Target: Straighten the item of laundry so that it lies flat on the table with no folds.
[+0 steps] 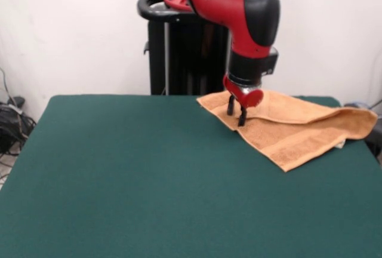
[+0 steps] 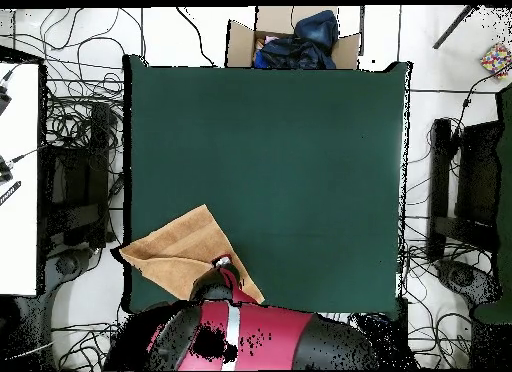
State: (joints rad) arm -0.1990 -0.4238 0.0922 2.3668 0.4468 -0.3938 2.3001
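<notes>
Claw (image 1: 236, 113) of mine hangs over the towel (image 1: 292, 128) with its two black fingers (image 1: 230, 105) fully apart, tips at the cloth, gripping nothing that I can see. The towel lies folded over itself at the green table's (image 1: 137, 174) far right corner, one end overhanging the edge.

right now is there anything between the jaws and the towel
Nothing that shows. In the front view the gripper stands open with its tips at the towel, near its front-left edge; contact is unclear. In the overhead view the arm hides that spot.
</notes>
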